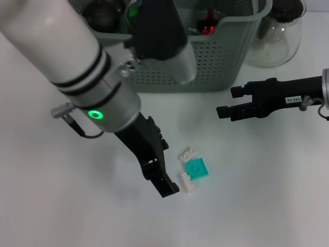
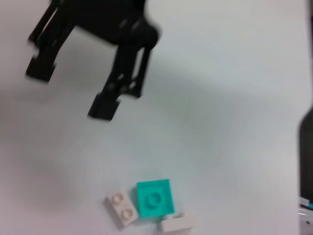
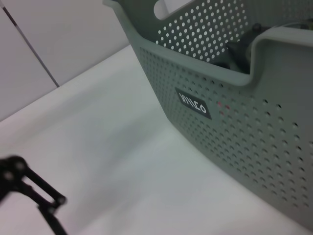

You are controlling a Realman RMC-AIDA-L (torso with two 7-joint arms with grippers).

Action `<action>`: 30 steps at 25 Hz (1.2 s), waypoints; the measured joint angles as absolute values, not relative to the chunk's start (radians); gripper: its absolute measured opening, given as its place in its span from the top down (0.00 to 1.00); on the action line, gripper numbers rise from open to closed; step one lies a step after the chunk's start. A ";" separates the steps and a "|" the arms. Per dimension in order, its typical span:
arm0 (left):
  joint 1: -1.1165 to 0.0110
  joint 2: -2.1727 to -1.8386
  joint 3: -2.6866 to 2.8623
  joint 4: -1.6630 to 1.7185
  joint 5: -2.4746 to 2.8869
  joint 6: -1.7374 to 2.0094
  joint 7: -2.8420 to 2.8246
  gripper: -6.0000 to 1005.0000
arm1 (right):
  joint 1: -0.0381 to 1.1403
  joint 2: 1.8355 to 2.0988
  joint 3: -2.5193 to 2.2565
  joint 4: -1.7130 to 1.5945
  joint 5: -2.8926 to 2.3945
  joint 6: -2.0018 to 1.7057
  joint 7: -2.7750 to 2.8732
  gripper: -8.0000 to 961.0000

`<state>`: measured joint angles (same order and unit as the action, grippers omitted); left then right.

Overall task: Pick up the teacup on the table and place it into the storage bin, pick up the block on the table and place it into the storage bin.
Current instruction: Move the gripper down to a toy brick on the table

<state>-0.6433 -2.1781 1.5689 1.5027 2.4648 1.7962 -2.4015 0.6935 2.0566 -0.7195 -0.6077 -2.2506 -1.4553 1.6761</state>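
So the block (image 1: 196, 168) is a little teal square plate sitting flat on the white table (image 1: 267, 195), out in the open in front of the storage bin (image 1: 216, 62). It's got two small white pieces (image 1: 187, 182) hugging it, one at the far corner and one at the near edge, both touching or very nearly so. In the left wrist view the teal block (image 2: 154, 198) shows one round stud in the middle.

The left gripper (image 1: 163, 182) is right beside the block on its left, pointing down at the table, fingers spread wide with nothing between them. It isn't touching the block.

The right gripper (image 1: 226, 101) hangs over the table off to the right, near the bin's front wall, fingers parted and empty.

The bin is at the back, grey-green and perforated, with dark stuff inside that I can't make out. A clear glass carafe (image 1: 280, 36) stands just right of it.
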 joint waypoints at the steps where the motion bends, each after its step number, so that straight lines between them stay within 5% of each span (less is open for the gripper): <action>1: -0.646 -2.178 1.594 1.488 2.478 1.774 -2.427 0.04 | 0.693 2.057 -0.719 -0.608 -2.251 -1.456 1.676 0.02; 12: -0.672 -2.178 1.815 1.419 2.538 1.592 -2.647 0.04 | 0.686 2.041 -0.721 -0.608 -2.256 -1.472 1.668 0.03; 21: -0.683 -2.178 1.851 1.400 2.577 1.552 -2.734 0.04 | 0.687 1.985 -0.727 -0.627 -2.302 -1.609 1.625 0.03; 30: -0.696 -2.178 1.882 1.364 2.592 1.521 -2.778 0.04 | 0.710 1.979 -0.735 -0.648 -2.401 -1.639 1.635 0.03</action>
<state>-0.6960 -2.1782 1.8818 1.3645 2.5922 1.5205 -2.7779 0.7096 1.9794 -0.7351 -0.6476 -2.4010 -1.6387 1.6351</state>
